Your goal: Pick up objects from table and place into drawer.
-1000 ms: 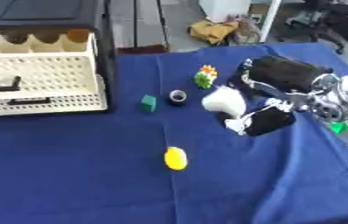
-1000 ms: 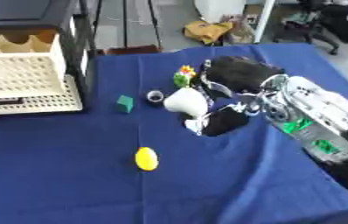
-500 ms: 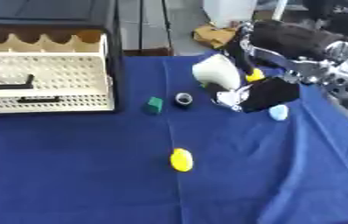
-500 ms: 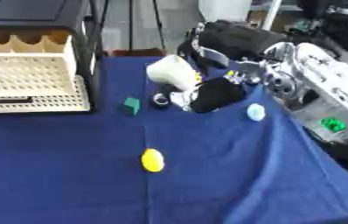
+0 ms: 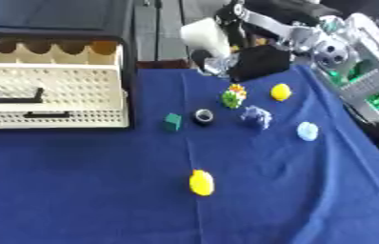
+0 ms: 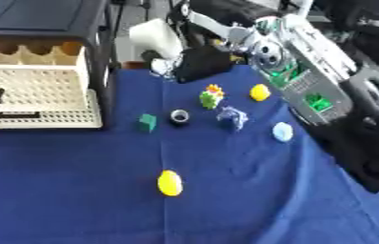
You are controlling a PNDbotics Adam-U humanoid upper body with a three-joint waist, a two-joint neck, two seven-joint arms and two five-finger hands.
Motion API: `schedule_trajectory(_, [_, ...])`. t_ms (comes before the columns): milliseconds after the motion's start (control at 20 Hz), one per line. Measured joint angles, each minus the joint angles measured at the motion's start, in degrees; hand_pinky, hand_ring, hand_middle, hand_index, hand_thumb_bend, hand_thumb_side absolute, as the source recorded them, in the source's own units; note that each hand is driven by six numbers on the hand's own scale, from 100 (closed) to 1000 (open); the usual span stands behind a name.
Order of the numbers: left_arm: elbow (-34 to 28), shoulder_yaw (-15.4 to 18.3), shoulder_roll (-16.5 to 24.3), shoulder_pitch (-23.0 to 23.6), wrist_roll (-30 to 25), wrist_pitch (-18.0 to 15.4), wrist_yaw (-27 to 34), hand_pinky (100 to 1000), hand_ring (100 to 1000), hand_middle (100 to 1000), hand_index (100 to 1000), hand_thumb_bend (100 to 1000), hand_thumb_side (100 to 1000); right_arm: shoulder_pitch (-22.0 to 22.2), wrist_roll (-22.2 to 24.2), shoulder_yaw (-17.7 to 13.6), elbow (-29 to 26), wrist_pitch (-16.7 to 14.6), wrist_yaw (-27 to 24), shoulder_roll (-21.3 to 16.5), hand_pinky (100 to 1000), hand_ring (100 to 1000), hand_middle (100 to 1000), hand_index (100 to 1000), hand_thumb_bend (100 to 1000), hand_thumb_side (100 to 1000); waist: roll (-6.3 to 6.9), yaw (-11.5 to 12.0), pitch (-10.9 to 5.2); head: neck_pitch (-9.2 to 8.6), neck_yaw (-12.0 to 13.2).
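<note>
white object (image 5: 205,39): held up at the surface's far edge, clear of the cloth
right hand (image 5: 251,59): fingers curled round it
drawer (image 5: 51,97): far-left corner — well apart
risk: long carry — could slip, or clip the drawer unit
left hand: unseen

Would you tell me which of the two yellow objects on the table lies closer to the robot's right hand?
The smaller yellow object at the far right, beside the green flower-like toy, lies closer to the right hand.

No text, label, brand or number can be read on anything here.
</note>
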Motion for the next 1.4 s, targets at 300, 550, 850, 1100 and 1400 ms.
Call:
schedule_trajectory(300, [0.0,-0.25,-0.33,0.0,-0.32,-0.38,-0.43,652,807,730,916,100,1000,-2.39,-2.21,-0.63,4.44,-0.43,0.0,1.45,434,570,251,558,176,732,-0.3,1.53,0.96,-2.19,-1.97])
schedule_trajectory(550, [0.0,-0.58,-0.49,0.06,-0.58,-0.8,-0.86,650,806,729,917,100,1000,-4.1,-4.29,-1.11,6.58,-0.64,0.0,2.13,435,569,249,555,175,736,-0.39,2.21,1.57,-3.4,-3.39])
schedule_trajectory(850, [0.0,-0.63,-0.53,0.27,-0.85,-1.04,-1.34,650,806,729,917,100,1000,-6.4,-5.85,-1.35,8.33,-0.68,-0.01,3.47,438,568,245,548,172,740,-0.73,3.42,2.22,-4.05,-5.11])
schedule_trajectory(1100, [0.0,-0.97,-0.83,0.24,-1.16,-1.34,-1.38,650,806,729,917,100,1000,-7.96,-7.59,-1.7,10.24,-0.67,-0.23,4.89,444,567,243,544,172,739,-1.15,5.27,2.64,-4.89,-7.31])
schedule_trajectory(1400, [0.0,-1.28,-1.64,0.48,-1.54,-1.51,-1.61,648,806,728,917,100,1000,-9.34,-9.66,-1.77,12.25,-1.21,-0.57,6.0,449,566,241,538,179,741,-1.58,7.76,3.19,-5.45,-8.97])
